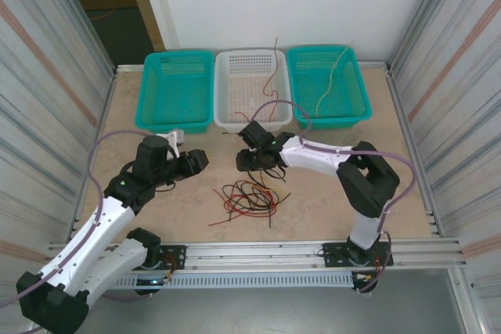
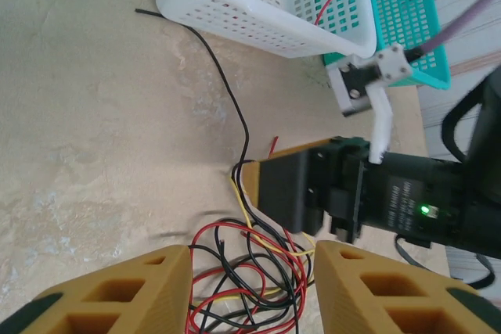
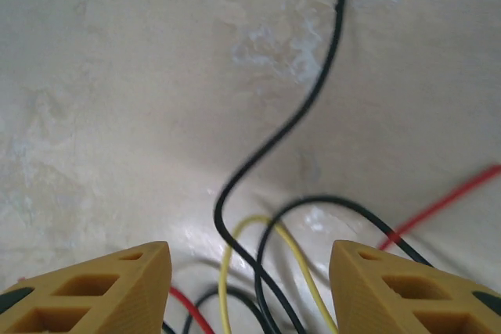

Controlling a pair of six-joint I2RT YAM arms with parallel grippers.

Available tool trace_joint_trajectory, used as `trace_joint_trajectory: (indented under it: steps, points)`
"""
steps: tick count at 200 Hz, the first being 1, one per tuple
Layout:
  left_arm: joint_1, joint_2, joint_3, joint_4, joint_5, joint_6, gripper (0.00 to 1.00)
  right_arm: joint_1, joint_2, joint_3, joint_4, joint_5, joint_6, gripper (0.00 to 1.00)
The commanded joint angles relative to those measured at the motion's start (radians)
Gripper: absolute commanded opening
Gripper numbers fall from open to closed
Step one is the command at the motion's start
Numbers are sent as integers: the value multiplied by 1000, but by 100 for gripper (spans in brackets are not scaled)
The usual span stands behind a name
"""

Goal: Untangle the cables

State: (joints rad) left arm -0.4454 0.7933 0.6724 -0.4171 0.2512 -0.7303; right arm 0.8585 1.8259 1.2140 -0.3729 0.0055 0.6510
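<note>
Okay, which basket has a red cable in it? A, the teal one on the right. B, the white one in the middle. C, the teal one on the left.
B: the thin red cable sits in the white basket, between the two teal ones.

Beige, mottled surface (image 1: 329,201). Far edge, side by side: teal basket (image 1: 178,55), white basket (image 1: 221,91), second teal basket (image 1: 325,119). Middle, nearer the front: loose tangle of red, black and yellow cables (image 1: 249,197), one black strand trailing towards the white basket.
</note>
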Motion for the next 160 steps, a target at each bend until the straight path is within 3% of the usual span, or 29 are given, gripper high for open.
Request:
trace_joint_trajectory:
  steps: [1, 37, 60, 88, 118, 160]
  points:
    - [-1, -3, -17, -19, 7, -6, 44, 13, 62, 59, 15, 4, 37, 45]
    - [-1, 2, -9, -12, 17, 1, 42, 25, 84, 84, -6, 14, 35, 15]
    - [-1, 7, -1, 4, 26, 5, 42, 66, 3, 67, -23, 71, 0, 6]
    - [-1, 22, 1, 74, 62, -35, 43, 143, -115, 31, -21, 141, -70, 0]
    - [-2, 51, 4, 216, 162, -126, 54, 219, -220, 16, -32, 237, -152, 0]
    - [-4, 66, 26, 354, 215, -221, 58, 267, -332, -16, 51, 198, -256, 0]
